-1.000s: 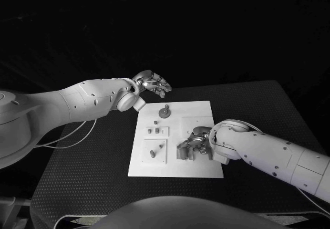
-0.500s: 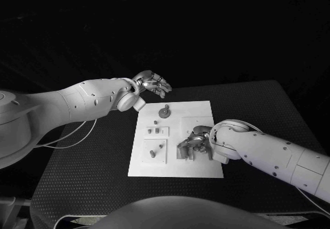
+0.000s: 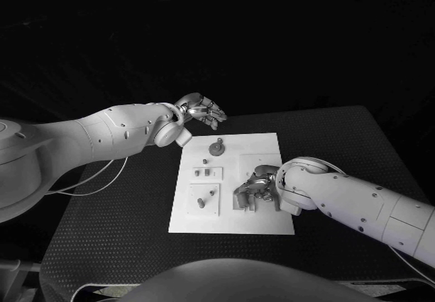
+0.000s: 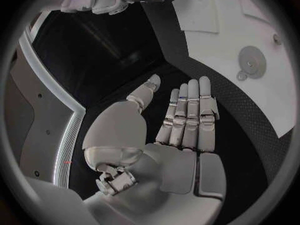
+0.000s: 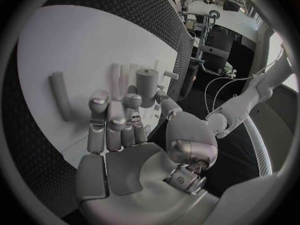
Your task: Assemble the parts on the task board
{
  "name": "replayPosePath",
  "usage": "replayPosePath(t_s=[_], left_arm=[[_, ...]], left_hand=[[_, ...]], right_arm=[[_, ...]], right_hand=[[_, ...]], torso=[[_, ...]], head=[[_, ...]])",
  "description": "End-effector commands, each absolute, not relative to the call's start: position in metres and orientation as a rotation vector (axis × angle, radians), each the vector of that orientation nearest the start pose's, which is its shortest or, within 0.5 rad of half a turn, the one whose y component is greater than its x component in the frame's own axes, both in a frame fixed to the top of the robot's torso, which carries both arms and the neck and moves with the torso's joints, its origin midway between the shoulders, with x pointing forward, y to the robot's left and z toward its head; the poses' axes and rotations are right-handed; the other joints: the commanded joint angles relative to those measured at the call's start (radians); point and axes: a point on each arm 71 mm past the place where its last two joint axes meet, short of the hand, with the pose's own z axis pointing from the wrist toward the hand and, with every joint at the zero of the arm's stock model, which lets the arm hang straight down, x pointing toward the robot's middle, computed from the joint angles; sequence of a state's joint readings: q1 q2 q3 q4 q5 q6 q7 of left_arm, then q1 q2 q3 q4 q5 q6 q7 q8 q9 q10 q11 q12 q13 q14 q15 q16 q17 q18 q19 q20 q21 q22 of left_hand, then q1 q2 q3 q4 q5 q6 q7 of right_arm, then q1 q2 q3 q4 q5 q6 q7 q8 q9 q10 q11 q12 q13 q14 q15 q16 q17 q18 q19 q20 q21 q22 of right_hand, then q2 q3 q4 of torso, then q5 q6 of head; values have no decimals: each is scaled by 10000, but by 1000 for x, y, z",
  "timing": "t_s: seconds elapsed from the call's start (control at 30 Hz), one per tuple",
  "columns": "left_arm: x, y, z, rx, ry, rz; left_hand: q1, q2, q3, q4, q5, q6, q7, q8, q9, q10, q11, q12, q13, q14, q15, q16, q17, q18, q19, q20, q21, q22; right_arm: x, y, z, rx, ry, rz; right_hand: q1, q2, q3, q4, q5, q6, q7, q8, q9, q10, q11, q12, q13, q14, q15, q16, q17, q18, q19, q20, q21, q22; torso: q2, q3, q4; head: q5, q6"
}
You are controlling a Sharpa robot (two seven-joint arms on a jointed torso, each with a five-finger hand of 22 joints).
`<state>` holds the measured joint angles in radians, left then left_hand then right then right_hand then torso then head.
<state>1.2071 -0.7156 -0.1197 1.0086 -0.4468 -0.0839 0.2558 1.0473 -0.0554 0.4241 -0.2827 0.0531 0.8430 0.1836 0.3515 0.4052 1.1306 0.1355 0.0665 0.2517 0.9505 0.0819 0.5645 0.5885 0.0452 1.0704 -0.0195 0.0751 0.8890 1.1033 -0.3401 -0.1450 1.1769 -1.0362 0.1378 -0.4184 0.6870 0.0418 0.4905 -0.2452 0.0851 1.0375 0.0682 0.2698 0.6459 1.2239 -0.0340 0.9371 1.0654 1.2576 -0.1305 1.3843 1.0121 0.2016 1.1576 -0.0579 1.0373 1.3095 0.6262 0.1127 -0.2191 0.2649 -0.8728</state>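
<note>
My right hand (image 3: 254, 190) rests on the task board (image 3: 263, 146) toward its 4 o'clock corner, fingers curled among upright cylindrical parts (image 5: 147, 85); whether it grips one I cannot tell. My left hand (image 3: 202, 110) hovers flat and spread, empty, past the board's 11 o'clock corner. One round disc part (image 3: 217, 148) lies at 12 o'clock.

Parts (image 3: 207, 170) on task board (image 3: 263, 144)

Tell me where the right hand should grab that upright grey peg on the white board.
Probably the peg by its free upper half, pinched across its round sides from above. It stands upright on the board just beyond the right hand, with smaller pieces close beside it.
</note>
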Motion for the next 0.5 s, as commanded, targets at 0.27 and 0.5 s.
replayPosePath(t_s=[0.27, 0.5], left_arm=[[552, 292, -233, -7561, 17350, -10991], [552, 292, -233, -7567, 17355, -10982]], left_hand=[[-96, 26, 38, 7, -19, -53, -17, 8, -14, -62, 24, 34, -11, 40, 16, -62, 19, 192, -34, 34, -34, -11], [-102, 25, 38, 7, -19, -55, -16, 8, -15, -63, 25, 34, -12, 39, 17, -65, 22, 192, -35, 35, -34, -11]], right_arm=[[461, -47, -320, -437, 25133, 5885], [462, -48, -320, -343, 25119, 5748]], right_hand=[[-440, -619, 156, 372, 10, -33, 104, -110, 29, -135, 5, 63, -36, -38, -70, -121, -30, 602, -10, -11, -75, 110], [-595, -864, 241, 543, 8, -51, 108, -132, 49, -160, 9, 82, -47, -44, -69, -139, -11, 602, -10, -35, -91, 110]], torso=[[-2, 1, 2], [-4, 3, 0]], head=[[-2, 2], [-6, 2]])
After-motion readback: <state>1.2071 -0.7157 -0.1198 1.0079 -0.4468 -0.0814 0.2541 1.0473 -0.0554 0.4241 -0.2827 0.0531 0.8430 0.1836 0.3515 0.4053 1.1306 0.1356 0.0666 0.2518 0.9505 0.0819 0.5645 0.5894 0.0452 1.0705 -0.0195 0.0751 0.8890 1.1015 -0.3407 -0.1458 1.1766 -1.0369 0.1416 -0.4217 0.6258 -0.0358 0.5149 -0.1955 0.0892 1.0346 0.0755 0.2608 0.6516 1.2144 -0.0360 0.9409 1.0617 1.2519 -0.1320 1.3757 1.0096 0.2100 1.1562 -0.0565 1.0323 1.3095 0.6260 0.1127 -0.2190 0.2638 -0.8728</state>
